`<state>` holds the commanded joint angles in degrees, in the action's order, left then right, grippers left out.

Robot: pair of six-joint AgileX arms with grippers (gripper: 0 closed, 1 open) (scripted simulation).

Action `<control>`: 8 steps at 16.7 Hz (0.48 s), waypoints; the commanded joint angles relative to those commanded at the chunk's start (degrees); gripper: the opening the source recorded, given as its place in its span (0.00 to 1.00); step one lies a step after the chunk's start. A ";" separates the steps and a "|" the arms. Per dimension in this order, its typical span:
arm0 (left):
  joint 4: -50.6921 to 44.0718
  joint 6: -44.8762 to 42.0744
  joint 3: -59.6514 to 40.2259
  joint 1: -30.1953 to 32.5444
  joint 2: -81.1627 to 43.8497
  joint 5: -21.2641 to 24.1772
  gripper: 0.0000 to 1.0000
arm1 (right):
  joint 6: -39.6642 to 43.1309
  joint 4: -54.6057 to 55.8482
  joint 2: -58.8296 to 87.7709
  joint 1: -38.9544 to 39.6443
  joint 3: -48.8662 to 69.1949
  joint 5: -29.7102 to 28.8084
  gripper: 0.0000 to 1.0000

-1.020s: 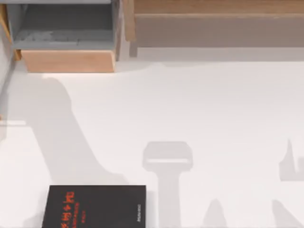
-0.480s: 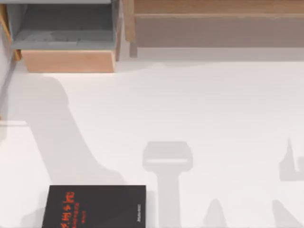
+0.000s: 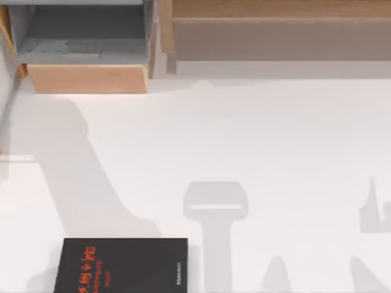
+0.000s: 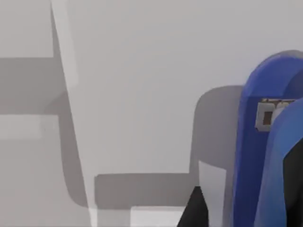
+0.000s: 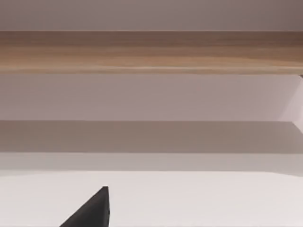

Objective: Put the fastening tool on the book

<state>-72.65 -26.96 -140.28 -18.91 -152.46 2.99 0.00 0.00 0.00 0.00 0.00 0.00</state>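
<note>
- Top view: the book (image 3: 122, 265) lies flat on the white bench (image 3: 256, 140), at the near edge toward the left side, and its lower part runs out of the picture. Its black cover carries red-orange lettering. Nothing lies on the cover, so I judge the placing is not yet done. At the far left stands a wooden drawer unit (image 3: 85, 55), open with a grey inside, and a long wooden shelf (image 3: 275, 30) runs along the far edge. Shadows of the arms fall on the bench.
- Left wrist view: the fastening tool (image 4: 265, 156) is very close to the camera, a blue curved body with a small pale metal part near its top. A black finger (image 4: 195, 210) of the left tool (image 4: 236, 213) shows beside it, and a dark part overlaps the blue body. I believe the left tool has hold of it, but how far the fingers are open I cannot tell.
- Right wrist view: one black finger (image 5: 92, 210) of the right tool is seen, facing the wooden shelf above the bench. This arm looks idle, and its opening I cannot tell.
- Risk: the book sits at the bench edge. If the release comes too far toward that edge or too high, the blue object may bounce or slide off the cover. A weak hold may also let it slip on the way.
</note>
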 joint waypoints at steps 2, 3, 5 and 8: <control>0.00 0.00 0.00 0.00 0.00 0.00 0.10 | 0.00 0.00 0.00 0.00 0.00 0.00 1.00; 0.00 0.00 0.00 0.00 0.00 0.00 0.02 | 0.00 0.00 0.00 0.00 0.00 0.00 1.00; 0.00 0.00 0.00 0.00 0.00 0.00 0.00 | 0.00 0.00 0.00 0.00 0.00 0.00 1.00; 0.00 0.00 0.00 0.00 0.00 0.00 0.00 | 0.00 0.00 0.00 0.00 0.00 0.00 1.00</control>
<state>-72.65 -26.96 -140.28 -18.91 -152.46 2.99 0.00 0.00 0.00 0.00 0.00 0.00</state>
